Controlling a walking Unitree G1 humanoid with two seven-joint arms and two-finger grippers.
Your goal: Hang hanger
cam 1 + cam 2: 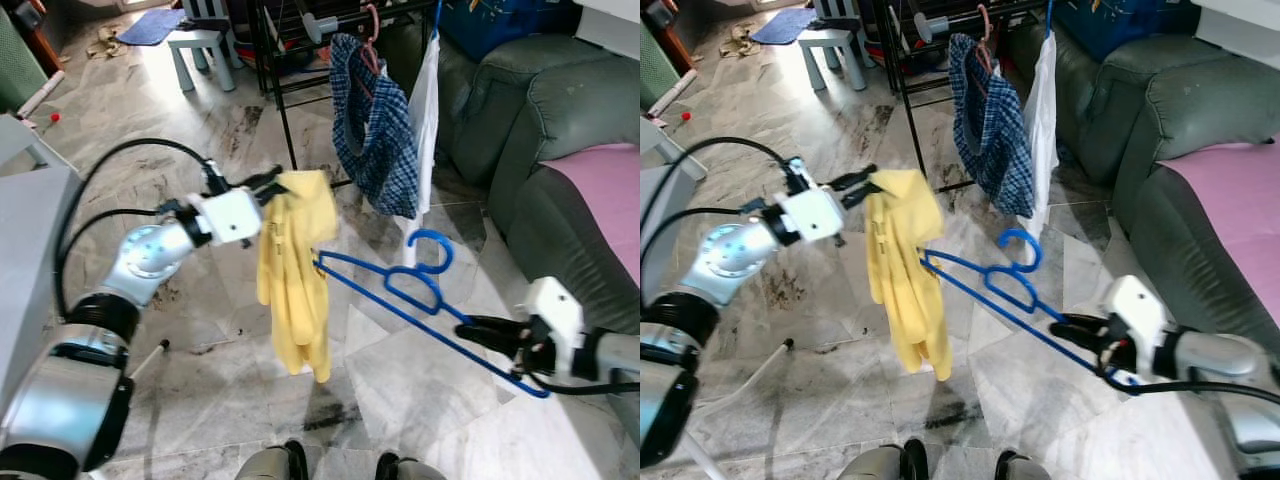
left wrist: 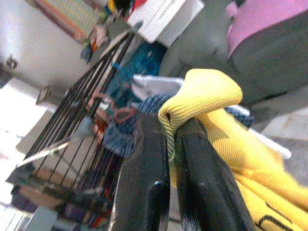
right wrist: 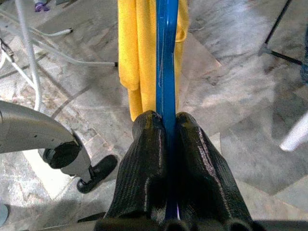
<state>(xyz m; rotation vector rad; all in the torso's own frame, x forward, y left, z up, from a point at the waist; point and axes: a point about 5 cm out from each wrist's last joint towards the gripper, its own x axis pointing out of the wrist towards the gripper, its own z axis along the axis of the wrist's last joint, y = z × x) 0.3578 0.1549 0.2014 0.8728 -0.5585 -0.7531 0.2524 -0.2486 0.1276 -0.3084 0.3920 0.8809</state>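
Left gripper clamped on yellow garment; right gripper clamped on blue hanger, whose far end apparently enters the garment.

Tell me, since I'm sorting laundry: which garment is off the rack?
The yellow garment, pinched by the left gripper; the checked shirt and white garment hang on the rack.

Silver arms, black cables, white wrists, black-fingered tools.
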